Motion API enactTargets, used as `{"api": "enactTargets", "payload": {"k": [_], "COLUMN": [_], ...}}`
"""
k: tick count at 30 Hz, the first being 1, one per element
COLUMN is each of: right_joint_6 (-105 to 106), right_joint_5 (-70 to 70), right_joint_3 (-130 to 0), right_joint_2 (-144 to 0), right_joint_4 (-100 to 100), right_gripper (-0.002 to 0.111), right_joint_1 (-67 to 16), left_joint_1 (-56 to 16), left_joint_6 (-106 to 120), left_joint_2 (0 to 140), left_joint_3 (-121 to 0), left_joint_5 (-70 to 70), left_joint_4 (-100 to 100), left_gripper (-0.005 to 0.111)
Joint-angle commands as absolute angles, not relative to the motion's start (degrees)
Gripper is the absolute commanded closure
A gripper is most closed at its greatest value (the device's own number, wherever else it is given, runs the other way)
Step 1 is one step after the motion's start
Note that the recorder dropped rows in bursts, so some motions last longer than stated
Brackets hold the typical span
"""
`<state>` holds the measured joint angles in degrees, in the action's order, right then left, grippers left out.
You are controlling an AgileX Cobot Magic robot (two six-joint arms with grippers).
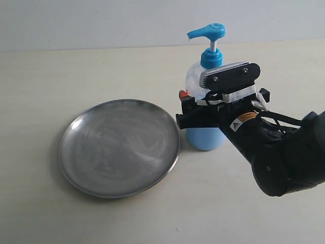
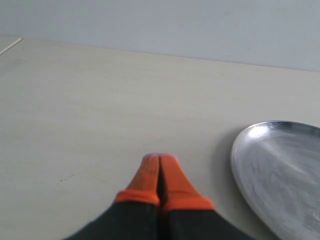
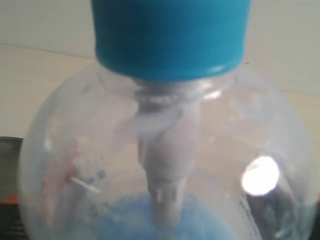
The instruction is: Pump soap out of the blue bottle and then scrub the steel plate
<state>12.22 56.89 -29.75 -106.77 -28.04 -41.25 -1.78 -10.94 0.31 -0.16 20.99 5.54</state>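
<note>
1. Currently steel plate (image 1: 119, 147) lies flat, left of blue bottle (image 1: 205, 137), just beside it.
2. Bottle upright, axis vertical; right gripper (image 1: 203, 99) straddles its shoulder, jaws wide, contact unclear; pump head (image 1: 208, 33) directly above.
3. Beside plate, left gripper (image 2: 159, 172) closed, empty; the right is nearer bottle.

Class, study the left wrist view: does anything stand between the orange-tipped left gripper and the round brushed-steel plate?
Nothing visible does. Only bare pale tabletop lies between the left gripper, jaws shut, and the round brushed-steel plate.
</note>
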Motion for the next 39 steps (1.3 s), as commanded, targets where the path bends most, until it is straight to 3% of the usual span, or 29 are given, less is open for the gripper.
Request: {"api": "enactTargets", "payload": {"k": [1, 39], "right_joint_6": [13.1, 19.4], "right_joint_5": [52.6, 51.0], "right_joint_3": [-29.7, -29.7], "right_joint_2": [-106.8, -106.8], "right_joint_4": [-26.7, -21.9], "right_gripper": [0.108, 0.108], "right_joint_1": [-41.3, -41.3], "left_joint_1": [-1.7, -1.7], "left_joint_6": [-10.9, -10.9], "left_joint_2": [0.0, 0.0], "left_joint_3": [0.0, 0.0], "left_joint_5": [20.4, 20.4], "left_joint_4": [5.4, 5.4], "left_gripper": [0.107, 0.107]}}
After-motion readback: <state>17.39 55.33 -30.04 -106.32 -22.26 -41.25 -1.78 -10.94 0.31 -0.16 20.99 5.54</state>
